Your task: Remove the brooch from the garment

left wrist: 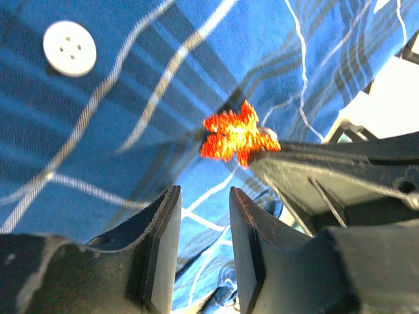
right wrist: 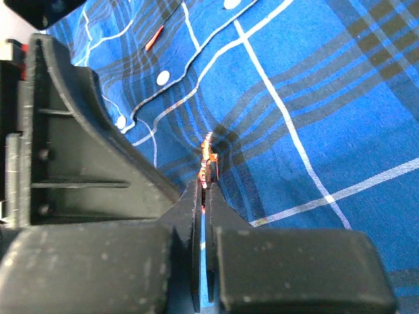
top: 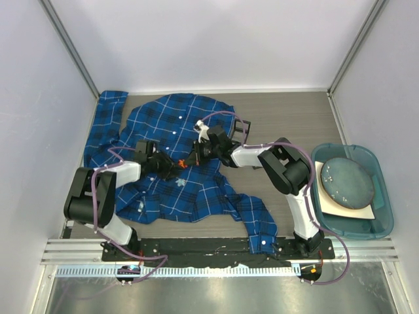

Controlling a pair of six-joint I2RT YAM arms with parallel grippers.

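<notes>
The garment (top: 170,157) is a blue and navy plaid shirt spread across the table, also filling the left wrist view (left wrist: 131,111) and the right wrist view (right wrist: 308,118). The brooch (top: 181,163) is a small orange-red star pinned on it; it shows face-on in the left wrist view (left wrist: 234,134) and edge-on in the right wrist view (right wrist: 207,163). My right gripper (right wrist: 205,186) is shut on the brooch's edge, seen from above at the shirt's middle (top: 190,159). My left gripper (left wrist: 204,199) is open just left of the brooch (top: 171,167), over the cloth, holding nothing.
A teal bin (top: 386,196) holding a round grey plate (top: 349,180) on a white board stands at the right. A white button (left wrist: 69,48) sits on the shirt near the left gripper. One sleeve (top: 258,226) trails toward the near edge. White walls enclose the table.
</notes>
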